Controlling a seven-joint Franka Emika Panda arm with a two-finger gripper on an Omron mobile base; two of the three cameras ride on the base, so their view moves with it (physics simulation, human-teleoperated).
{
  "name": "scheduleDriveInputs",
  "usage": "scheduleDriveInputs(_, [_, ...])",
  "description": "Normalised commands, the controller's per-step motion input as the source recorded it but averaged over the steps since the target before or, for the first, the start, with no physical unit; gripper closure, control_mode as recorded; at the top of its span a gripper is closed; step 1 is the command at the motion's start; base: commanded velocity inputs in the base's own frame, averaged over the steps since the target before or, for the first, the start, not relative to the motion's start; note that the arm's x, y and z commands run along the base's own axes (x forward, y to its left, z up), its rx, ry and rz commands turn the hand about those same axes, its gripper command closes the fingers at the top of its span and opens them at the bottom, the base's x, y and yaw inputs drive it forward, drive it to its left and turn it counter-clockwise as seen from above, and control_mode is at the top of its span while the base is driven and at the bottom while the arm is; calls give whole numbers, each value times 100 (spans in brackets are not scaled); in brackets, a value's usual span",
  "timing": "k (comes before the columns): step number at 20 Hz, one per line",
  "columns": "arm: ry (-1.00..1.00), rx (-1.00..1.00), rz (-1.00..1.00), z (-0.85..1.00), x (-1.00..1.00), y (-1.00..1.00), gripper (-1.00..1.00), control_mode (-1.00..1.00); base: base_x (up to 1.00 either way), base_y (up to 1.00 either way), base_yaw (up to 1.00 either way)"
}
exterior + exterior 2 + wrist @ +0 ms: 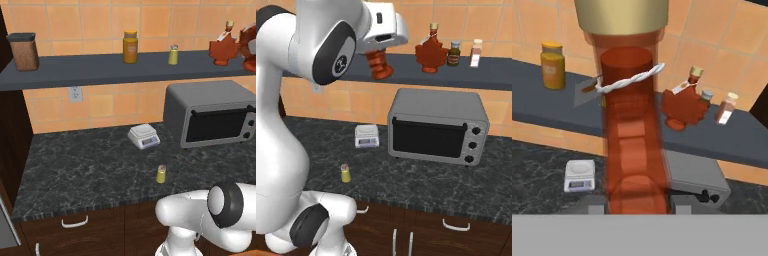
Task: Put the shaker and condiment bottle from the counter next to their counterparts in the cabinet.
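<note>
Condiment bottle (379,65) upright in gripper (377,50), neck up, above cabinet (491,75).

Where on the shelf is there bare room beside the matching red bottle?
Bare shelf runs between the shelf shaker and the matching maple-leaf bottle, where the gripper holds the condiment bottle. Right of the match, two small jars crowd close.

the arm stands tall, its upper links rising along the left of the right base view, the white wrist bent forward at shelf height. the gripper (379,59) points forward, jaws clamped on the body of the bottle (379,66), which hangs at the shelf's (491,75) front edge.
</note>
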Motion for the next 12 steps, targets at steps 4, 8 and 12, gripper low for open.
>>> scheduleDriveInputs(4, [7, 0, -19, -8, 79, 32, 100, -100, 0, 0, 0])
scheduleDriveInputs(8, [0, 4, -19, -3, 75, 8, 100, -100, 0, 0, 0])
scheduleDriveInputs(12, [0, 10, -18, -16, 62, 0, 100, -100, 0, 0, 0])
